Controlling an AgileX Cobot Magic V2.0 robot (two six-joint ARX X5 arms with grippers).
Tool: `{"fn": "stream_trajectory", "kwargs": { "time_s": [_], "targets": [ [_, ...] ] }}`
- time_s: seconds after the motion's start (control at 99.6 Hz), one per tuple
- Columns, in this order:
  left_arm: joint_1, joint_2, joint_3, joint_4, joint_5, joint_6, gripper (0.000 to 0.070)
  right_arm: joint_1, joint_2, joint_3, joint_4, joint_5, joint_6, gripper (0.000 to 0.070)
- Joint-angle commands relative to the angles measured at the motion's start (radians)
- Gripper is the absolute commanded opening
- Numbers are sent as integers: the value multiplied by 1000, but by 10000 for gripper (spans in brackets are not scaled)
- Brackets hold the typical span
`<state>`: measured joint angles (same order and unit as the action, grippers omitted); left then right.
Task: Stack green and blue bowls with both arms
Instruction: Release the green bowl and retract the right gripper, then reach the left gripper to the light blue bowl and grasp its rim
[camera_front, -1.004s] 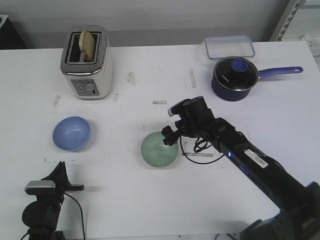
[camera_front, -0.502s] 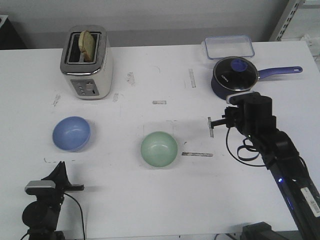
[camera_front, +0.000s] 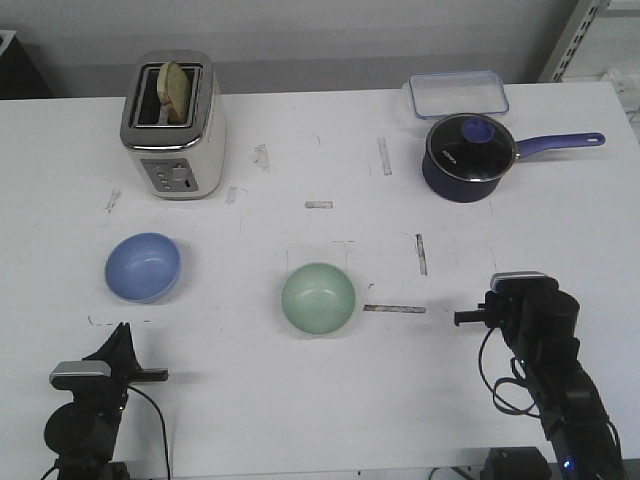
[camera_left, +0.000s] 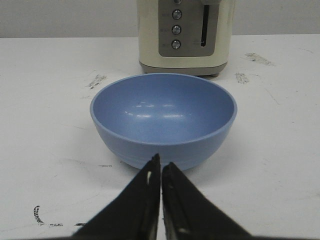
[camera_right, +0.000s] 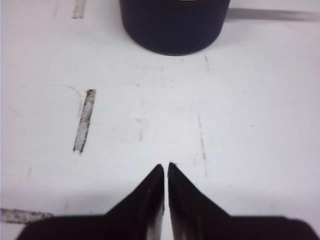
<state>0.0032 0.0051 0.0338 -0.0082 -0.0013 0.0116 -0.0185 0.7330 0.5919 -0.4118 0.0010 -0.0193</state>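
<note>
Blue bowl: you find the blue bowl (camera_front: 144, 266) at about 9 o'clock on the table (camera_front: 300, 400), upright and empty, with the toaster (camera_front: 175, 125) behind it at 11 o'clock.
Green bowl: the green bowl (camera_front: 318, 298) stands near the middle of the table, upright and empty, well apart from the blue one.
Left claw: the left gripper (camera_left: 161, 172) has its fingers together and holds nothing. In the left wrist view the blue bowl (camera_left: 163, 119) lies straight ahead of the tips, at 12 o'clock, near but not touching.
Right claw: the right gripper (camera_right: 165, 172) is also closed and empty, above bare table; the saucepan (camera_right: 174, 25) is ahead of it. The right arm (camera_front: 535, 345) sits at 4 o'clock, and the green bowl is toward 9 o'clock from it.
Deciding relation: each arm is nearer to its own bowl, so I judge you should open the left claw first to take the blue rim.
</note>
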Motion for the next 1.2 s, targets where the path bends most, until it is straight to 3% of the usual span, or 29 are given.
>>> {"fn": "stream_trajectory", "kwargs": {
  "time_s": [0.0, 0.211, 0.412, 0.833, 0.884, 0.984, 1.024, 1.195],
  "targets": [
    [-1, -1, -20, 10, -6, -5, 1, 2, -34, -7, 23, 0, -5, 0],
    [-1, -1, 55, 18, -13, -24, 1, 2, -99, -18, 53, 0, -24, 0],
    [-1, 49, 254, 13, -98, -24, 1, 2, -96, -18, 68, 0, -24, 0],
    [6, 585, 870, -202, -111, 7, 9, 2, -97, -18, 70, 0, -26, 0],
    [13, 646, 914, -212, -111, 7, 70, 2, -97, -18, 71, 0, -27, 0],
    [32, 759, 970, -222, -111, 7, 342, 2, -97, -18, 71, 0, -27, 0],
    [42, 802, 984, -228, -111, 7, 409, 2, -97, -18, 71, 0, -28, 0],
    [102, 970, 992, -278, -96, 7, 449, 2, -97, -18, 71, 0, -31, 0]
  ]
}}
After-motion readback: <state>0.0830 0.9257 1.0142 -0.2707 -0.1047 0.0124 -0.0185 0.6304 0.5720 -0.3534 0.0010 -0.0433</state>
